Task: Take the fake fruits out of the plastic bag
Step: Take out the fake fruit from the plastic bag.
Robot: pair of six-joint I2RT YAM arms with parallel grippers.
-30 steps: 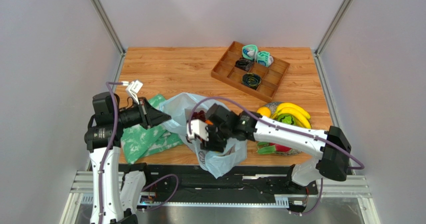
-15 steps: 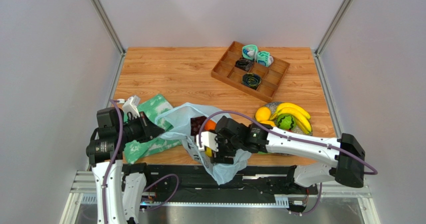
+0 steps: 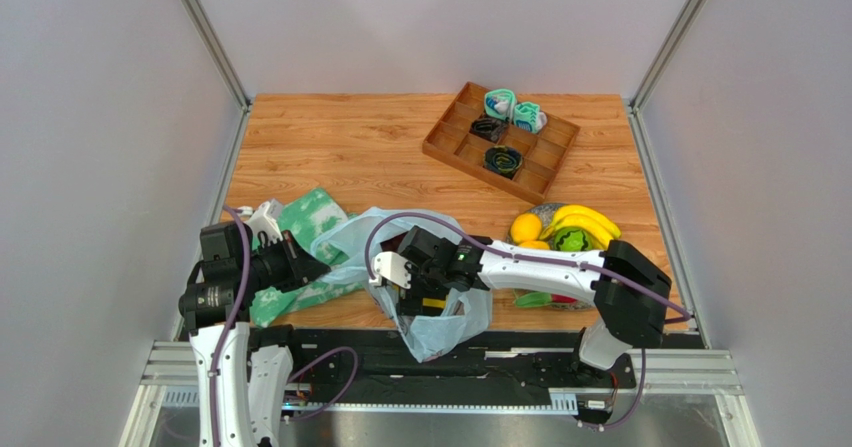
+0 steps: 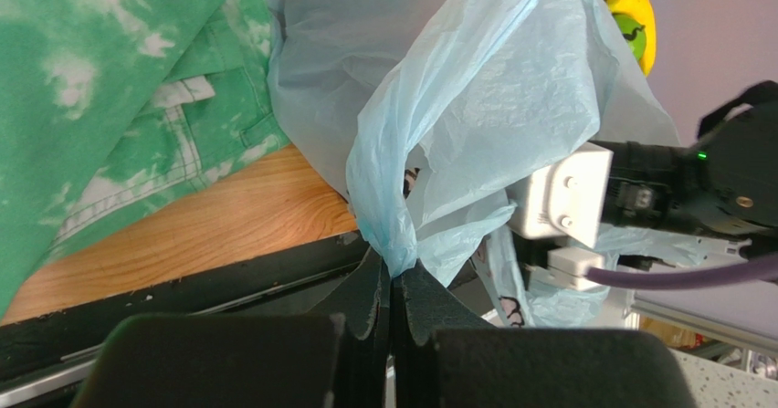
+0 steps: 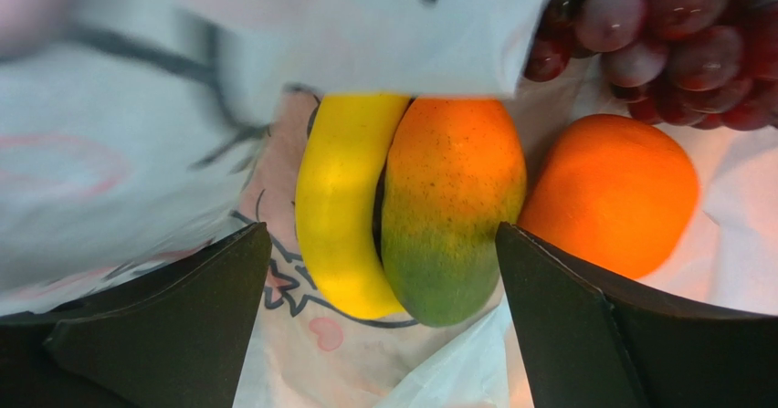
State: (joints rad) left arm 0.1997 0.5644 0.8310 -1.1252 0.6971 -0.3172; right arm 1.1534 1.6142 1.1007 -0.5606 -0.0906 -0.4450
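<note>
1. Right gripper [image 5: 383,298]: stands released, jaws spread wide, grasps nothing. Straddles an orange-and-green plastic mango [image 5: 452,216] and a smooth yellow plastic fruit [image 5: 342,216], which lie pressed side by side.
2. Sits inside the mouth of the crinkly pale-blue translucent plastic bag [image 3: 440,322], at the near edge of the wooden tabletop [image 3: 330,147]. Probably spread that wide to take the mango.
3. Left gripper [image 4: 393,285]: clenched on a pinched fold of the bag's rim. Likely holds the rim up and leftward so that the mouth gapes and the film keeps clear of the other arm's reach.
4. Also inside the bag: a round glossy orange [image 5: 612,193] just beside the mango, and a bunch of dark purple plastic grapes [image 5: 657,43] beyond it, partly under a flap of film.
5. Already out, by the look of it: a yellow plastic banana bunch [image 3: 585,219] and a yellow lemon [image 3: 525,228], heaped with other fruit to the right of the bag.
6. Right arm: reaches leftward, low along the near edge, wrist dipped into the bag.
7. Left arm: forearm points rightward, nose at the bag's left edge, above a green-and-white mottled cloth [image 3: 310,217].
</note>
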